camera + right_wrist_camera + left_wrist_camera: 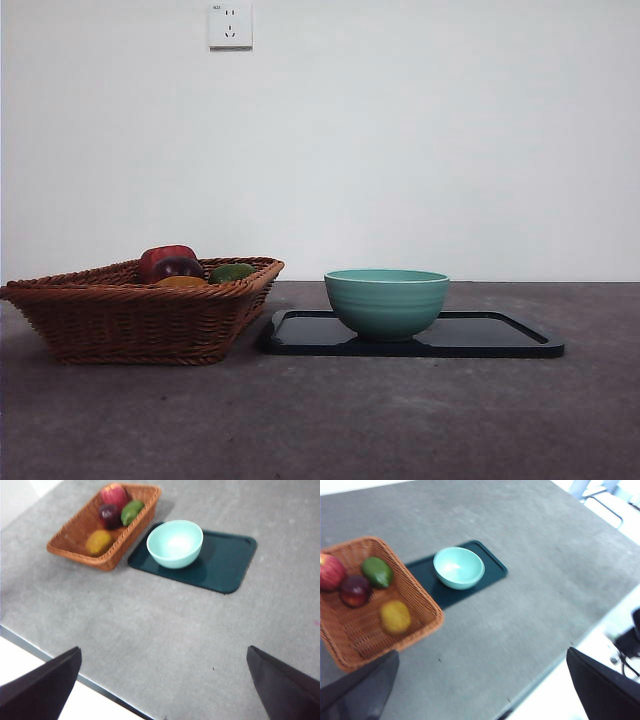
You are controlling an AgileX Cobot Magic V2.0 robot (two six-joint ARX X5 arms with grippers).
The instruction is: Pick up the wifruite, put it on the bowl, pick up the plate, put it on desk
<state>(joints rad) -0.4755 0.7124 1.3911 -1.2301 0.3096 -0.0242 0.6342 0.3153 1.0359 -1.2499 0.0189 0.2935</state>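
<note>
At the left of the desk stands a brown wicker basket with slanting walls. Four fruits lie in it: a red apple at the far end, a dark red fruit beside it, a green fruit near the corner closest to the tray, and the orange-brown wifruite nearer the front, apart from the other three. In the front view only the wifruite's top shows above the basket's rim, with the dark red fruit just behind it; the basket wall hides the rest.

Just right of the basket lies a flat dark plate, a rectangular tray with rounded corners, its near corner close against the basket's side. The pale teal bowl stands upright on the left half of the plate, empty inside, leaving the right half bare. The bowl is near the basket but does not touch it.

On the white wall behind, above the basket, is a power socket.

The left gripper and the right gripper both hang high above the desk, well away from everything, each with its jaws spread wide and holding nothing. Neither shows in the front view.
</note>
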